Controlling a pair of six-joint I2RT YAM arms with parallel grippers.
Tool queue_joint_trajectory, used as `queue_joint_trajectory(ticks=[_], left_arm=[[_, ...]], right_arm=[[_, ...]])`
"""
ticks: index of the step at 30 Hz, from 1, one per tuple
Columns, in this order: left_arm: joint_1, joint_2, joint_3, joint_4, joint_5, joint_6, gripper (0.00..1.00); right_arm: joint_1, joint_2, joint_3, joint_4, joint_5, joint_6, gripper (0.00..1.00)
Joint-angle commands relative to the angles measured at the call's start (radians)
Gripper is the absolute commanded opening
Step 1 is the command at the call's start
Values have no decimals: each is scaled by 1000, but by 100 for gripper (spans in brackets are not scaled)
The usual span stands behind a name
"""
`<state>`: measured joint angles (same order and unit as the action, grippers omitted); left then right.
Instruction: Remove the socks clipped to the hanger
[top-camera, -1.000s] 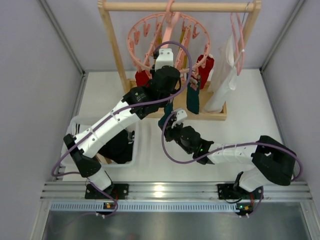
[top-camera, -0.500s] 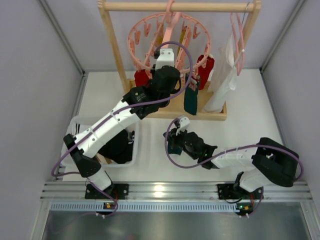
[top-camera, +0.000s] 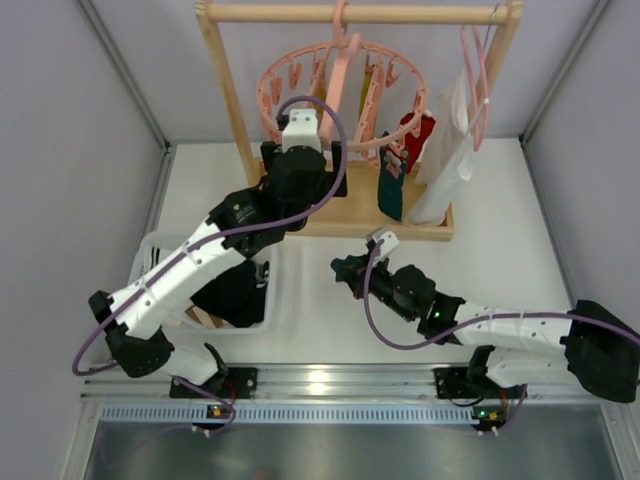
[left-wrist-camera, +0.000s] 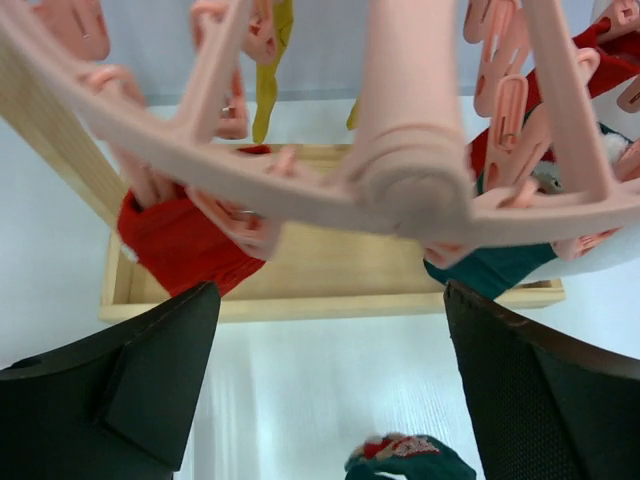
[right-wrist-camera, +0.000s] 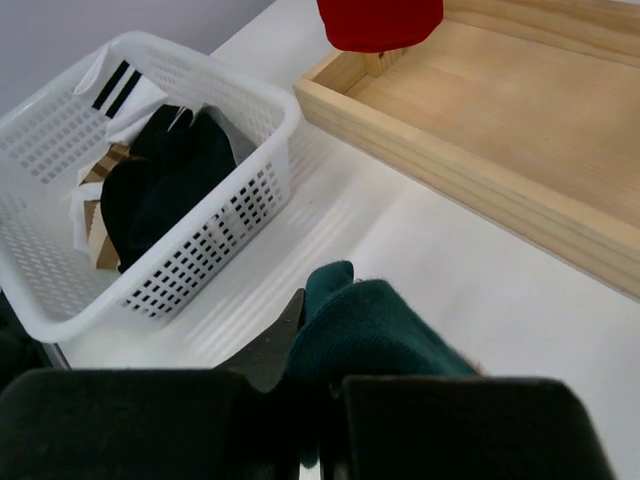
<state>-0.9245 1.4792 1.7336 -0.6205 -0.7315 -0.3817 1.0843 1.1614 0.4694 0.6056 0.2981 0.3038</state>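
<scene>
The basket sits far left; the right wrist view shows the dark cloth in it. The red sock hangs long-axis down from the hanger, left of my spread left gripper, the nearer arm. The right gripper pinches a teal sock above the counter.

Hanger pink — red sock, dark teal sock, mustard sock; basket white, latticed — tray pale wood.
</scene>
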Motion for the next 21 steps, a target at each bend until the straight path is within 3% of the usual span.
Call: queue_joint_trajectory(ticks=[1, 6, 8, 11, 17, 21], left_arm=[[-4, -132, -60, 44, 7, -16, 98], [-4, -261, -200, -10, -138, -16, 99], [10, -292, -216, -97, -227, -32, 99], [59, -322, -215, -224, -249, -101, 99], [338, -428, -244, -284, -246, -98, 98], [435, -482, -252, -298, -244, -85, 99]], right_arm=[[20, -57, 47, -117, -49, -57, 0], [20, -62, 196, -253, -226, -133, 0], [20, -45, 266, -288, -325, -146, 0], [20, 15, 365, -310, -454, -173, 0], [23, 217, 593, -300, -692, -178, 0], [51, 416, 767, -328, -744, -180, 0]])
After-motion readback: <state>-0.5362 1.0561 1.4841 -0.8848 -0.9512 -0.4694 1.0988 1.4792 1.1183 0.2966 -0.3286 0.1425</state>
